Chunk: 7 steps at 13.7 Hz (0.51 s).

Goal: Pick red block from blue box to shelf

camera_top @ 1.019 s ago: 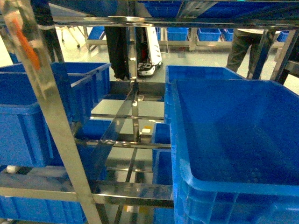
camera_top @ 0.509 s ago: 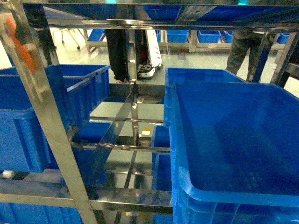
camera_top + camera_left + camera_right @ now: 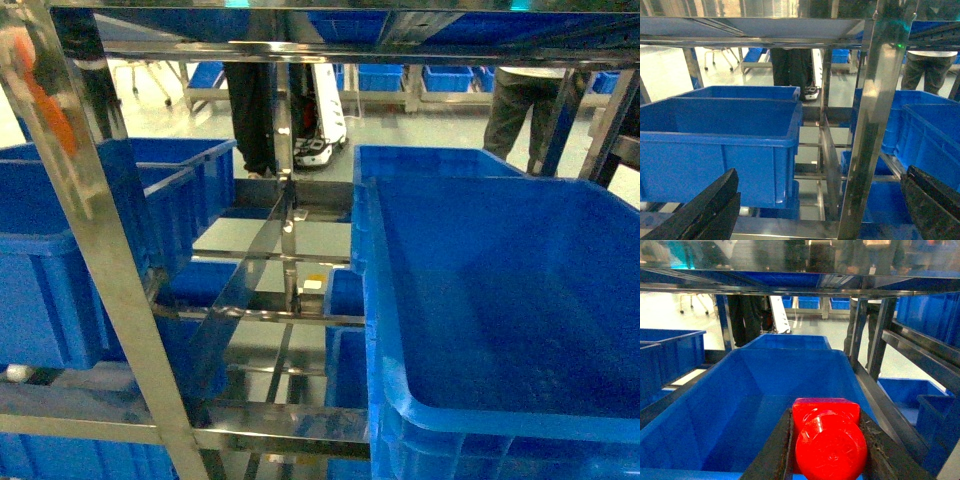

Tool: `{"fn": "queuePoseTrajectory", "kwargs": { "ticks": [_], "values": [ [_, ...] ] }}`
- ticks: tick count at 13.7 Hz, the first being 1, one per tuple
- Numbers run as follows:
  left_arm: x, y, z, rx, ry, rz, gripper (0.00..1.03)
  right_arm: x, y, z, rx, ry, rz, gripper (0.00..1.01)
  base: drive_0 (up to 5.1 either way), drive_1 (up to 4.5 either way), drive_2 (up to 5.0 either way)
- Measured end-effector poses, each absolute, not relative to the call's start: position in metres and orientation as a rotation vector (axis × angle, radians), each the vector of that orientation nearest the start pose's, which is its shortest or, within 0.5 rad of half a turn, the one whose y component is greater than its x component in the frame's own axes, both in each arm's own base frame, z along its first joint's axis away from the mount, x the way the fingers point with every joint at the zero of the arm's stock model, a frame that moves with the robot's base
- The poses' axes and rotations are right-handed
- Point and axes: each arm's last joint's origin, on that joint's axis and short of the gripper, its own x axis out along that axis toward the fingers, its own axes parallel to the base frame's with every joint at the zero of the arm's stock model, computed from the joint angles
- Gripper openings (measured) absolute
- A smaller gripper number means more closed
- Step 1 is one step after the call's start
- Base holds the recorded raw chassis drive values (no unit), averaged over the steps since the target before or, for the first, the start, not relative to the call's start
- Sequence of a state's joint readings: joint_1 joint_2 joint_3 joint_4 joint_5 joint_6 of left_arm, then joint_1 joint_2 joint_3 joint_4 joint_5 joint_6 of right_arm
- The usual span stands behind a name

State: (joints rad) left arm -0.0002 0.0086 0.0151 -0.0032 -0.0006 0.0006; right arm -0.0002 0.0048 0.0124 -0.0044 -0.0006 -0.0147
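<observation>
The red block [image 3: 829,440], a glossy brick with its round stud facing the camera, sits pinched between the black fingers of my right gripper [image 3: 826,436]. It hangs above the near rim of a dark blue crate [image 3: 735,405] that stands on the shelf [image 3: 790,287]. My left gripper [image 3: 817,202] is open, its two black fingers wide apart in front of a steel upright of the shelf [image 3: 870,125]. The head view shows the shelf [image 3: 100,250] but neither gripper. Blue boxes are in view.
Dark blue crates fill the rack: a large one at right [image 3: 500,300] and others at left [image 3: 60,250], [image 3: 715,135]. Steel rails [image 3: 270,320] cross the open middle bay. Behind the rack stand people's legs [image 3: 250,110] and a white machine base [image 3: 320,120].
The rack and crates have slid slightly lower in the head view since a second ago. Over the last half second almost nothing has shifted.
</observation>
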Motion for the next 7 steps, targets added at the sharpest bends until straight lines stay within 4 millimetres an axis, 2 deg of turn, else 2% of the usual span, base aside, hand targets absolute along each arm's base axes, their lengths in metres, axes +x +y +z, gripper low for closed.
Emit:
{"fn": "queuePoseTrajectory", "kwargs": {
  "ticks": [7],
  "values": [
    [0.0973,0.0000,0.1677,0.001,-0.003,0.000,0.98,0.0972,0.0000,0.1669,-0.015,-0.003,0.000,0.27,0.0,0.00,0.0]
  ]
}}
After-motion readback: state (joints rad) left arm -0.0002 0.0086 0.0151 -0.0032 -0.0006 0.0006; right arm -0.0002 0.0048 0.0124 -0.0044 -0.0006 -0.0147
